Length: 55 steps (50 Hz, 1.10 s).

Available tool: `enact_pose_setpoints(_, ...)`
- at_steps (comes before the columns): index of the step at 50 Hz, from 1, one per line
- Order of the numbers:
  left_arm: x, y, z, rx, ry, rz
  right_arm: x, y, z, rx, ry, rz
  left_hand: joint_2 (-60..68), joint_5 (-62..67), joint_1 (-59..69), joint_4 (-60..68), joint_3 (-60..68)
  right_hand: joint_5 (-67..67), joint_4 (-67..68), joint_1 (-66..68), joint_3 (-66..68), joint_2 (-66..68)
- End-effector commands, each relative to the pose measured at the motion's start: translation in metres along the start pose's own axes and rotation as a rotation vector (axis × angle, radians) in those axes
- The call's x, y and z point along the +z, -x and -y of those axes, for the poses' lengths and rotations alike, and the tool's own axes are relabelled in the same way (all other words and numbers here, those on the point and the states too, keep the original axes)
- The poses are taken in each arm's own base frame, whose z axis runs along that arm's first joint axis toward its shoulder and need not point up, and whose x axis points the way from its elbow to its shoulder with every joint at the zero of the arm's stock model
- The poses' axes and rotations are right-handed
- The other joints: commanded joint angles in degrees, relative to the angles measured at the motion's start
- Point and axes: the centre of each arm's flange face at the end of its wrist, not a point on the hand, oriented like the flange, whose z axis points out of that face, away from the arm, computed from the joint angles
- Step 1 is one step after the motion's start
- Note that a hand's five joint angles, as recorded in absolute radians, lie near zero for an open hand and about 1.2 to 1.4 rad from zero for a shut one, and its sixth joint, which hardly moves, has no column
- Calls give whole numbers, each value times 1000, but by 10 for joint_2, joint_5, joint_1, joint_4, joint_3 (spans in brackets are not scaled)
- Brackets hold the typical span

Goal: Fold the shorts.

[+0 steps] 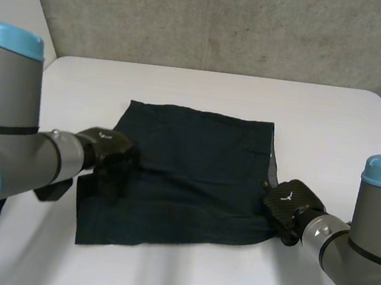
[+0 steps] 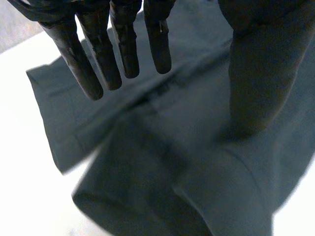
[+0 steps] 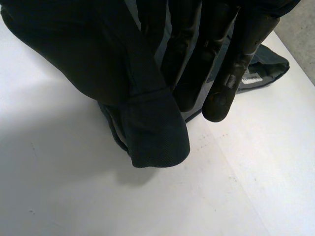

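Observation:
Dark navy shorts (image 1: pixel 193 177) lie flat in a rough rectangle on the white table (image 1: pixel 181 273). My left hand (image 1: pixel 113 164) hovers over the shorts' left edge. In the left wrist view its fingers (image 2: pixel 98 54) are straight and spread from the thumb, open, with the shorts (image 2: pixel 162 162) beneath them and nothing held. My right hand (image 1: pixel 293 202) is at the shorts' near right corner. In the right wrist view its fingers (image 3: pixel 231 73) are curled, pinching a fold of the shorts (image 3: pixel 152 137) against the thumb, and the fold is lifted off the table.
Bare white tabletop (image 1: pixel 332 125) surrounds the shorts on all sides. A grey concrete wall (image 1: pixel 226 22) runs behind the table's far edge.

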Motion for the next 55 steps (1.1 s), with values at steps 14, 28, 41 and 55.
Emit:
enact_pose_setpoints(14, -7, -11, -44, 51, 149, -51, 0, -1, 4, -5, -12, -3, 112, 109, 110, 109, 111, 137, 117, 239, 117, 130)
enact_pose_setpoints(28, -20, -39, -57, 102, 189, -106, 0, 0, 4, -4, -12, -3, 114, 111, 112, 111, 113, 137, 117, 239, 117, 130)
enact_pose_setpoints(41, -23, -29, -56, 121, 173, 18, -4, 2, 0, -9, 12, 10, 527, 524, 525, 524, 526, 137, 117, 239, 117, 130)
enact_pose_setpoints(55, -115, -55, -63, 311, 159, -22, -102, -8, 11, -69, 161, 259, 527, 524, 525, 524, 526, 137, 117, 239, 117, 130)
